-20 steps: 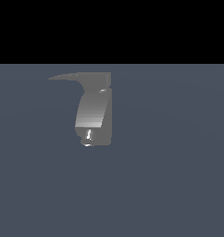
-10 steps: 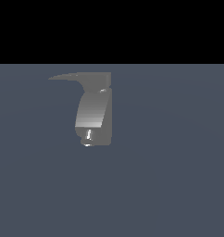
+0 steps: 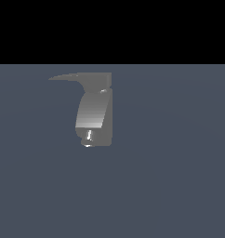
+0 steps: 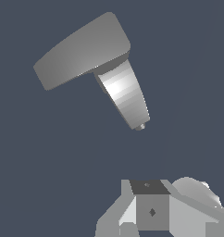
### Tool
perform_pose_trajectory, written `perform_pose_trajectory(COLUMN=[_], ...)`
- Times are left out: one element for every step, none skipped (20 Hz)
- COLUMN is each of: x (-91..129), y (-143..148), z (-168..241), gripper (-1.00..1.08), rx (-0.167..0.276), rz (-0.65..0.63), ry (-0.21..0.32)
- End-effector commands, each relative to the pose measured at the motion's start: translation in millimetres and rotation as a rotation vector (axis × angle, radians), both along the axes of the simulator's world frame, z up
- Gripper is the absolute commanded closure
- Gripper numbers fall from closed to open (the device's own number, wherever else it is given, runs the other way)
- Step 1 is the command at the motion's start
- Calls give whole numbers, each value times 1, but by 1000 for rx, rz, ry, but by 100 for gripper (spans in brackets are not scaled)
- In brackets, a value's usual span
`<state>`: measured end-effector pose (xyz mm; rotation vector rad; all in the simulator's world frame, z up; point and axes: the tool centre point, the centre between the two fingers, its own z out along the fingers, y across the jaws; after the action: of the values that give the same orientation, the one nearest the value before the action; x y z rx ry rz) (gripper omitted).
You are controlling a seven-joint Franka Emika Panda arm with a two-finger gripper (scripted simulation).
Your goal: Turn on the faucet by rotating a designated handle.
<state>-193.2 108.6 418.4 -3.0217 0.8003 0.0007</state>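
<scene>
One wrong approach angle could see my white blocky gripper, fingers' spread impossible to tell, skid off the thin flat grey handle well ahead of them, nudging the small grey metallic faucet body instead.

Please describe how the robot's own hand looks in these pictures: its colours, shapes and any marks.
Only the wrist view shows part of the hand: blocky white and light grey faceted pieces, a dark grey top face and small dark diamond-shaped marks. No cables show. The exterior view shows no arm.
</scene>
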Motion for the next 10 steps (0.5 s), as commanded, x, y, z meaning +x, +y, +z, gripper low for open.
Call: perform_pose_trajectory(x=[8,12,16,19,23,27,31,35,39,43], y=[9,13,16,20,23,26,29,32,35,38], z=[-8,-11,-14,-17,-19,-22,-25,-28,-31,-34], gripper=[108,108,108,108,108,108,108,108,108,108], rx=[1,1,1,2,2,2,2,2,3,3], rz=[-53,-74,-94,-114,-135,-155,-176,-196,-216,-236], ry=[1,1,1,1,2,2,2,2,3,3])
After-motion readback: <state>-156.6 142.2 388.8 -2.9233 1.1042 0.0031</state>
